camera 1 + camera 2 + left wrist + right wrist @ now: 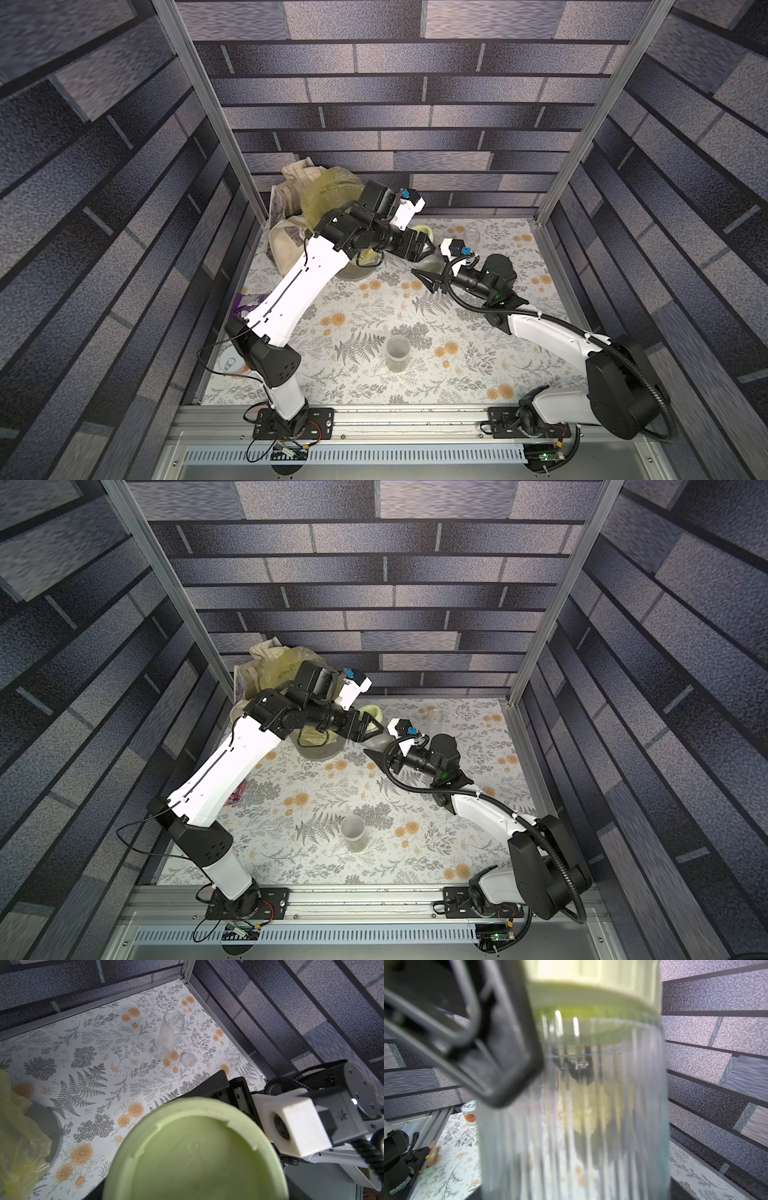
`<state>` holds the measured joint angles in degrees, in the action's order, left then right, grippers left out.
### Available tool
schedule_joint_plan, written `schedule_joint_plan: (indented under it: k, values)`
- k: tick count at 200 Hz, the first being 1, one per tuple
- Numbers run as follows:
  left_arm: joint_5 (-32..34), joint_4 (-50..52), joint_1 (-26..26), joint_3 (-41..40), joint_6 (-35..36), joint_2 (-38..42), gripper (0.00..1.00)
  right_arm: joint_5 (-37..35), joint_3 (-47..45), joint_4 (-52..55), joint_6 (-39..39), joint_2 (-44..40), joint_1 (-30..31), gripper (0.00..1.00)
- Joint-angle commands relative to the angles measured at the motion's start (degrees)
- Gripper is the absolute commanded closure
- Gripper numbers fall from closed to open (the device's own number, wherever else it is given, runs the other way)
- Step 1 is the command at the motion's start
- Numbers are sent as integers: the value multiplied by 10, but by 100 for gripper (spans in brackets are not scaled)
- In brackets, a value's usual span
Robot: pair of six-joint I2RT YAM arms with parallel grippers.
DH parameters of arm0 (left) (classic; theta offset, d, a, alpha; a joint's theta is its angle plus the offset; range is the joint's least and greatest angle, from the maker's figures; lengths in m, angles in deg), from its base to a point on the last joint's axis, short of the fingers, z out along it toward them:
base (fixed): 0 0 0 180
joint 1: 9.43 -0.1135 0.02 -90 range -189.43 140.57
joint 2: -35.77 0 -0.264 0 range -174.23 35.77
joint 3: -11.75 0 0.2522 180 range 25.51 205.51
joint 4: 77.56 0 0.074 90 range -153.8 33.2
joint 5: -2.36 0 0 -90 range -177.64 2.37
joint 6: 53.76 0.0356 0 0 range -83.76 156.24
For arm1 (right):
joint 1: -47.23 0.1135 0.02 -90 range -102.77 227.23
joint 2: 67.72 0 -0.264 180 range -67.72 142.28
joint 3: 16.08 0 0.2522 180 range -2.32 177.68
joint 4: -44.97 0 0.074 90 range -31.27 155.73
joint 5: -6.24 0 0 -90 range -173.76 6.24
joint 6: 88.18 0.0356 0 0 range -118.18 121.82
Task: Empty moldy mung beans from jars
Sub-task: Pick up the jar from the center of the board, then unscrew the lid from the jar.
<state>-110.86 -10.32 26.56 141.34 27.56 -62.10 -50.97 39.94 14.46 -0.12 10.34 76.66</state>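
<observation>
Frame centre: the right tool (pixel 429 268) pinches the ribbed jar (pixel 591 1115) to steady it while the left tool (pixel 426 244) clamps its lime-green lid (pixel 195 1157), evidently for unscrewing. No mung beans show in the short jar (pixel 397 353), lower centre of the bench (pixel 478 374). No writing is legible; the tin (pixel 468 1114) shows only an orange.

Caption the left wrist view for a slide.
A green lid looms close; beyond, an open slim jar stands on the floral table.

Ribbed jar (pixel 571 1126) blurred in right wrist view, base cut by frame edge, contents unreadable. Lime lid (pixel 197 1157) at its mouth cropped in left wrist view. Bin (pixel 351 273) beside jar mostly behind left arm.
</observation>
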Motion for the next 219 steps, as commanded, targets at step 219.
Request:
schedule_joint_plan:
  k: [219]
  values:
    - [58, -257, -13, -256, -29, 198, 0, -15, 5, 4, 73, -29, -18, 44]
